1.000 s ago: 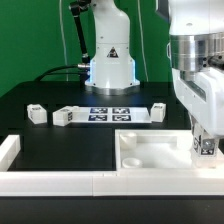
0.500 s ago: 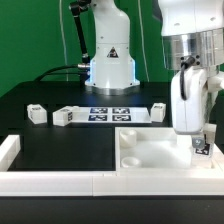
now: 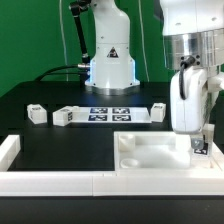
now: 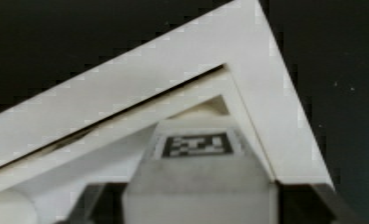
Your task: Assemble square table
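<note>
Fingers: the two dark fingers stand one on each side of a small white leg. They sit close against it, but whether they pinch it or have just let go cannot be told.
Gripper: the gripper points straight down over the corner of the table top on the exterior view's right.
Leg between the fingers: upright, with its black-and-white tag facing the wrist camera. Its lower end is down in the corner of the table top, probably at the socket there.
Handling, leg: looks like light, stiff plastic with smooth sides, so it could slip or twist. My judgement is to hold it on two flat opposite faces, near the upper end.
Handling, table top: broad, rigid and likely light enough to slide when pushed. The raised rim is the only edge thin enough to grasp.
Table top as a tray: it lies open side up, against the border wall at the front. Inside its rim only this one leg shows.
Outside it: the loose legs lie well apart from it on the black bench, beside the marker board.
</note>
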`<act>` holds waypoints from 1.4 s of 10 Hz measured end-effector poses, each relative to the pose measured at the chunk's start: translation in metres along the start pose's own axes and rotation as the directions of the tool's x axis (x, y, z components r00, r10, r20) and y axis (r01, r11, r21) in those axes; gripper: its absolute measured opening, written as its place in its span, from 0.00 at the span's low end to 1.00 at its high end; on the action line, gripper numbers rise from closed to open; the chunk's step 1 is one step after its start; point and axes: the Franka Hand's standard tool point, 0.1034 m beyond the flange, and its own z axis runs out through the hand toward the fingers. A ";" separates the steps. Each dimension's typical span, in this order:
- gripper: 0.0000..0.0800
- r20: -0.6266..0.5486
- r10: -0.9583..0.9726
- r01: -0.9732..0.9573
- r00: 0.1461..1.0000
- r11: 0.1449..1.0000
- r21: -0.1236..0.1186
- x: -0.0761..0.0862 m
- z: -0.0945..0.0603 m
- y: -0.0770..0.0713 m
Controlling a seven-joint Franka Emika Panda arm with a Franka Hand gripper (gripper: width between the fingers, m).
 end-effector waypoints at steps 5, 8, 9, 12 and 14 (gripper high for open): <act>0.81 0.040 -0.035 0.034 0.999 0.999 0.023 -0.012 -0.037 0.007; 0.81 0.058 -0.043 0.042 0.997 0.999 0.026 -0.017 -0.056 0.006; 0.81 0.057 -0.044 0.043 0.997 0.999 0.024 -0.017 -0.055 0.007; 0.81 0.056 -0.046 0.045 0.997 0.999 0.023 -0.017 -0.054 0.007; 0.81 0.056 -0.101 0.099 0.993 0.995 0.031 -0.016 -0.054 0.009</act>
